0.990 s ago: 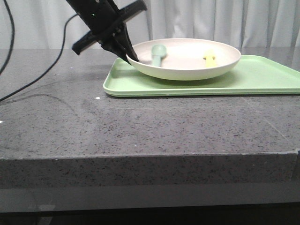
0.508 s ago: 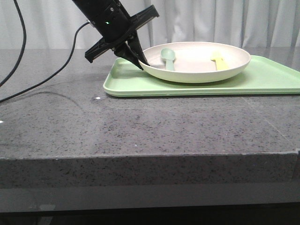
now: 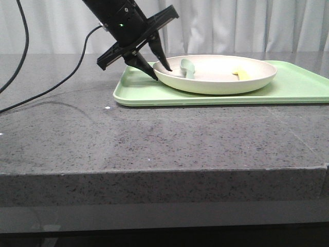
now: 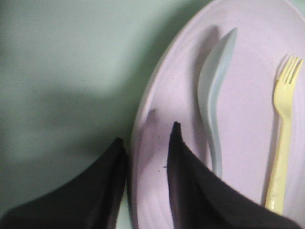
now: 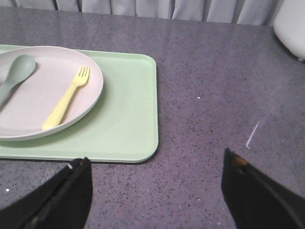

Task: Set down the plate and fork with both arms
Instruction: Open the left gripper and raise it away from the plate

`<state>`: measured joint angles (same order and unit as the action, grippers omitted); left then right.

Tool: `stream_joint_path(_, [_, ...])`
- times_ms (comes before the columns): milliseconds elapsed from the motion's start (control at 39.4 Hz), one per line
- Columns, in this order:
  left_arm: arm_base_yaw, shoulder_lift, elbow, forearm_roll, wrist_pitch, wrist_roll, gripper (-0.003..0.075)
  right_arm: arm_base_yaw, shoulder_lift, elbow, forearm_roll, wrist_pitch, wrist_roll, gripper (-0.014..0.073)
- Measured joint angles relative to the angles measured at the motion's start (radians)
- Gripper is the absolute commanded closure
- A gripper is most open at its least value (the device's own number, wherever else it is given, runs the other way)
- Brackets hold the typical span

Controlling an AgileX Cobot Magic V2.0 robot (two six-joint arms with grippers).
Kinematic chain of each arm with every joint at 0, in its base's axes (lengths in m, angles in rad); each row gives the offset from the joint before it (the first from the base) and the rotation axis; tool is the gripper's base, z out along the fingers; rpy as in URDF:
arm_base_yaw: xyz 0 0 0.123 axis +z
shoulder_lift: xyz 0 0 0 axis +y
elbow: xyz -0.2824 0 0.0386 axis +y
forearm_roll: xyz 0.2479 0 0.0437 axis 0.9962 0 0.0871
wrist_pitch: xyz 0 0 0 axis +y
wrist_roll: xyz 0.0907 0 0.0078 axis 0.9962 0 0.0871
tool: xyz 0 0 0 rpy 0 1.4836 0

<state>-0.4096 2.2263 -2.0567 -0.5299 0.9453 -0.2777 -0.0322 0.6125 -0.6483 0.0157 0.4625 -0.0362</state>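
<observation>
The cream plate (image 3: 221, 81) lies flat on the light-green tray (image 3: 293, 87). The yellow fork (image 3: 242, 74) lies inside it on its right side. My left gripper (image 3: 160, 72) is open at the plate's left edge, one finger outside the rim and one inside, apart from it. The left wrist view shows the fingertips (image 4: 175, 131) on either side of the rim (image 4: 152, 124), with the fork (image 4: 282, 133) beyond. My right gripper (image 5: 156, 160) is open and empty above the bare table, off the tray's corner. It sees the plate (image 5: 38, 102) and fork (image 5: 66, 102).
A pale green spoon (image 3: 186, 67) lies in the plate beside the left fingers, and shows in both wrist views (image 4: 214, 95) (image 5: 16, 71). A black cable (image 3: 46, 87) hangs above the table at the left. A white object (image 5: 290, 24) stands at the far corner.
The plate has come down from a tilted, lifted hold to lie flat on the tray, a little further right. My left gripper has opened and let go of the rim.
</observation>
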Motion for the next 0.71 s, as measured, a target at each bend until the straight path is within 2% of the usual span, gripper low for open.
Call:
stream_joint_path(203, [-0.002, -0.007, 0.0, -0.004, 0.029, 0.062, 0.0342, 0.0, 0.0, 0.0, 0.0, 0.0, 0.0, 0.0012])
stream_joint_path(381, [0.006, -0.098, 0.0, 0.01, 0.078, 0.17, 0.0342, 0.0, 0.0, 0.0, 0.0, 0.0, 0.0, 0.0012])
stream_joint_path(559, [0.035, -0.223, 0.002, 0.118, 0.133, 0.218, 0.0343, 0.0, 0.0, 0.0, 0.0, 0.007, 0.0, 0.0012])
stream_joint_path(711, [0.05, -0.336, 0.083, 0.205, 0.141, 0.246, 0.0343, 0.0, 0.0, 0.0, 0.0, 0.046, 0.0, 0.0012])
